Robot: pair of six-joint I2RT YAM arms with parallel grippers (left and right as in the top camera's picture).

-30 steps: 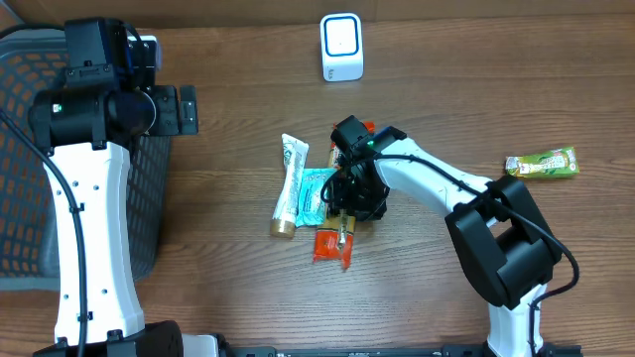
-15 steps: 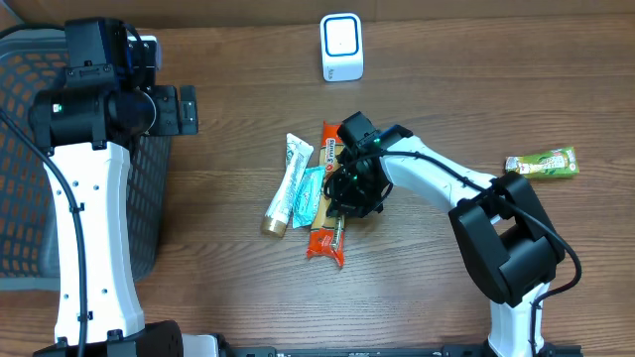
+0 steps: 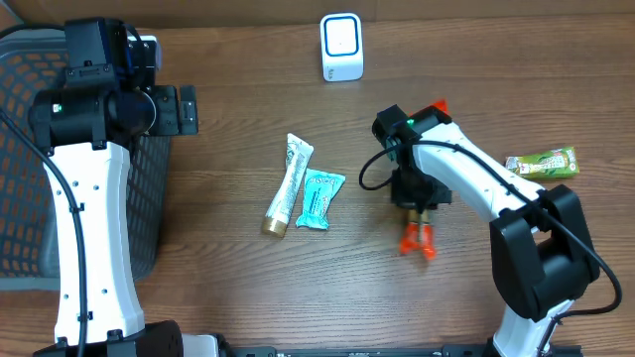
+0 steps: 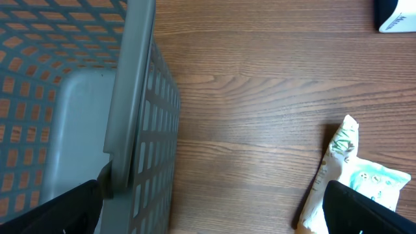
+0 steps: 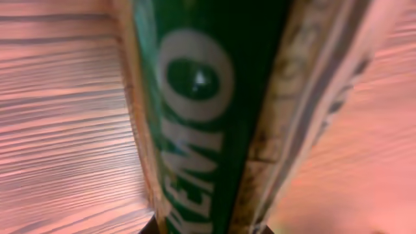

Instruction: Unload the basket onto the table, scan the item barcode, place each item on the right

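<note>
Shifted rightward, the orange packet is clamped in the right hand, its long axis running near-to-far.

Wooden table, white scanner, tube, teal packet, green bar

Counted four packaged goods in all: one white tube with a gold cap, one teal packet, one orange packet and one green snack bar. Found just one white scanner and one grey mesh basket, each the only one of its kind, plus one wooden table beneath everything. Tallied two robot arms, one left arm and one right arm; from the left wrist view, made out only one tube end, one packet corner, one basket wall and one scanner corner.
</note>
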